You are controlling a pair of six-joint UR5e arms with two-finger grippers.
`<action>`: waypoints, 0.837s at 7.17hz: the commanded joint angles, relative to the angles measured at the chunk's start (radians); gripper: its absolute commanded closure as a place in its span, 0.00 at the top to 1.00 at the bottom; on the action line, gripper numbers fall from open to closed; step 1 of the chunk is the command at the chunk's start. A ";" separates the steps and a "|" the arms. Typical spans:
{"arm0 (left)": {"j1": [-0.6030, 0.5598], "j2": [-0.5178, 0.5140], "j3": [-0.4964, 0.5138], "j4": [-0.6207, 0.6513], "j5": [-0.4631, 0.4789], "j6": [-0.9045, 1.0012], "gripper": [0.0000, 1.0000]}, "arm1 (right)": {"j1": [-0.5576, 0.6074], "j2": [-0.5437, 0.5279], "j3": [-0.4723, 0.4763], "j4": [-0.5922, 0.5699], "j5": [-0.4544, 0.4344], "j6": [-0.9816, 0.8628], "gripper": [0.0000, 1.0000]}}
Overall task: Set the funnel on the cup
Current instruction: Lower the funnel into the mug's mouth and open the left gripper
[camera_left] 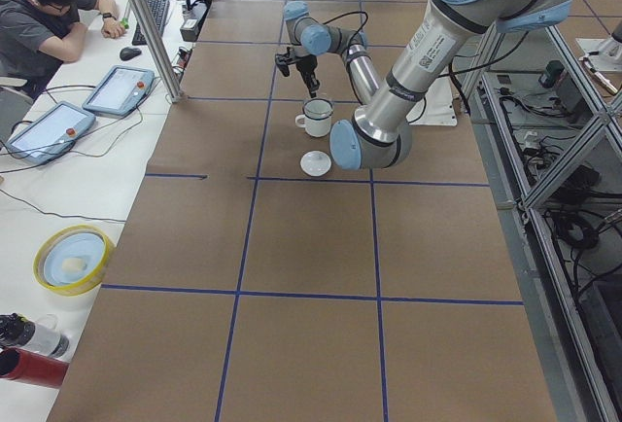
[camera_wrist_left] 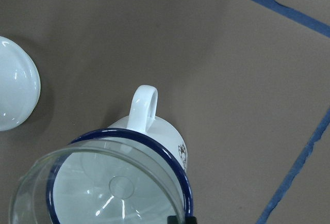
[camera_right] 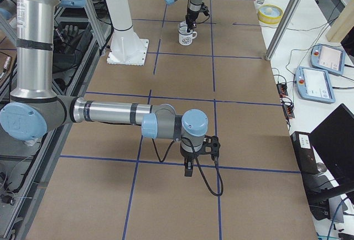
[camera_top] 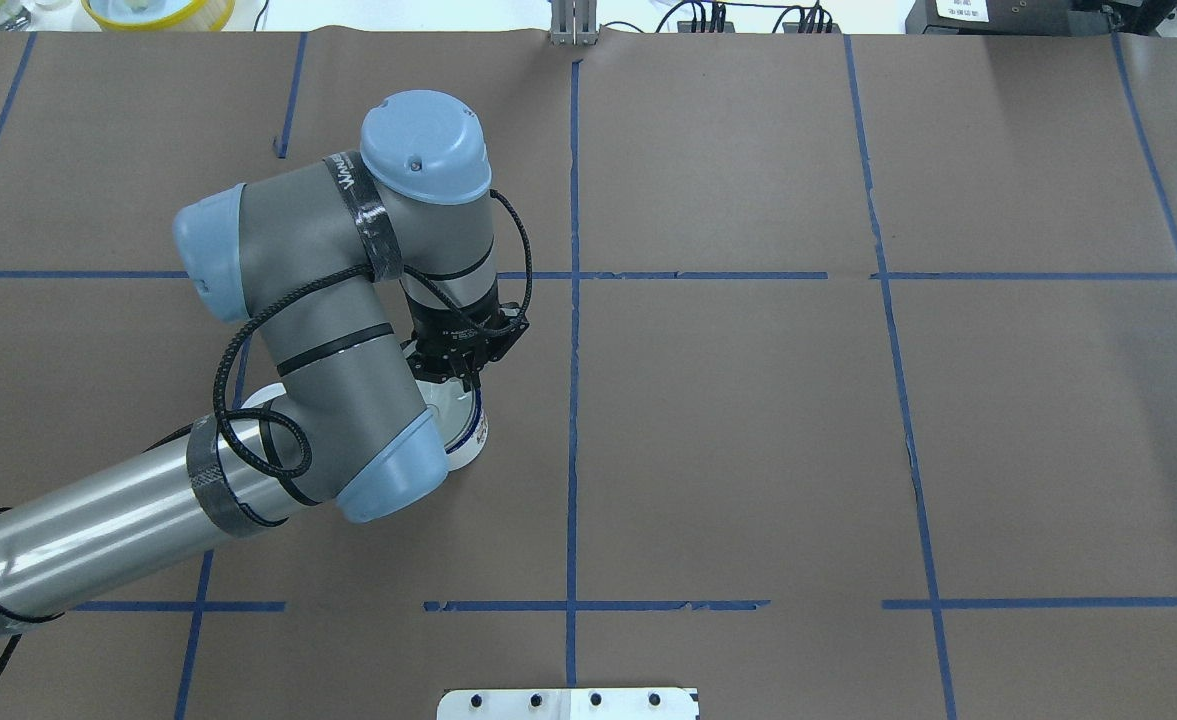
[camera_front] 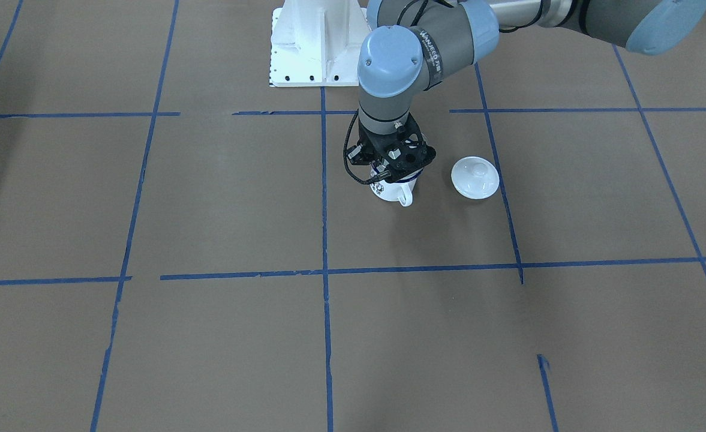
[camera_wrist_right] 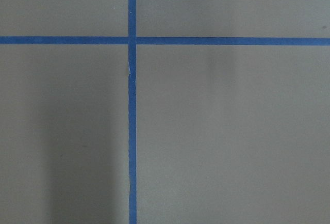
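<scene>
The white enamel cup (camera_front: 397,191) with a dark blue rim stands on the brown table, handle toward the operators' side. My left gripper (camera_front: 396,165) hangs right above it, as the overhead view also shows (camera_top: 453,375). In the left wrist view the clear funnel (camera_wrist_left: 103,188) sits over the cup's mouth (camera_wrist_left: 154,131), offset a little from the rim, with one dark fingertip (camera_wrist_left: 181,220) at its edge. The gripper looks shut on the funnel's rim. My right gripper (camera_right: 188,171) hangs low over bare table far from the cup; it is open.
A round white knobbed lid (camera_front: 475,177) lies on the table beside the cup, also in the left wrist view (camera_wrist_left: 13,97). The robot's white base plate (camera_front: 320,42) is behind it. A yellow bowl (camera_left: 73,259) and an operator (camera_left: 44,14) are off the table's side.
</scene>
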 commanded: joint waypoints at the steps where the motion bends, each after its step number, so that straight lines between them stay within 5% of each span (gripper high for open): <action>1: 0.000 0.000 0.001 -0.010 -0.002 0.000 0.20 | 0.000 0.000 0.000 0.000 0.000 0.000 1.00; 3: 0.001 0.000 0.004 -0.012 -0.002 -0.011 1.00 | 0.000 0.000 0.000 0.000 0.000 0.000 1.00; 6: -0.031 0.035 -0.067 -0.012 0.004 0.000 1.00 | 0.000 0.000 0.000 0.000 0.000 0.000 1.00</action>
